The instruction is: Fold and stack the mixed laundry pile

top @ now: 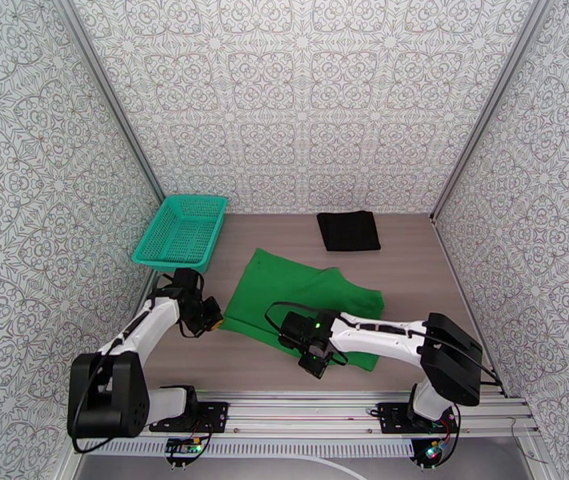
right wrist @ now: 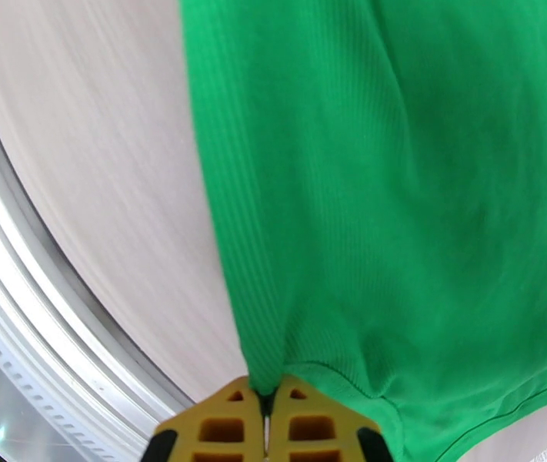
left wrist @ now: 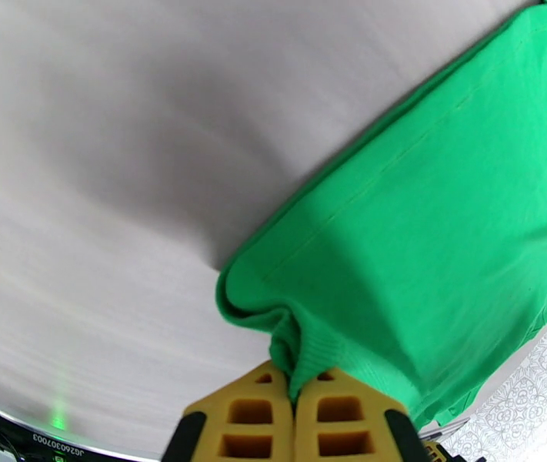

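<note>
Green T-shirt (top: 300, 290), hem seemingly in both jaws

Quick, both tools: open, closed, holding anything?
Left tool: closed, pinching a bunched edge of the green T-shirt.
Right tool: closed, pinching the green T-shirt's edge.
</note>
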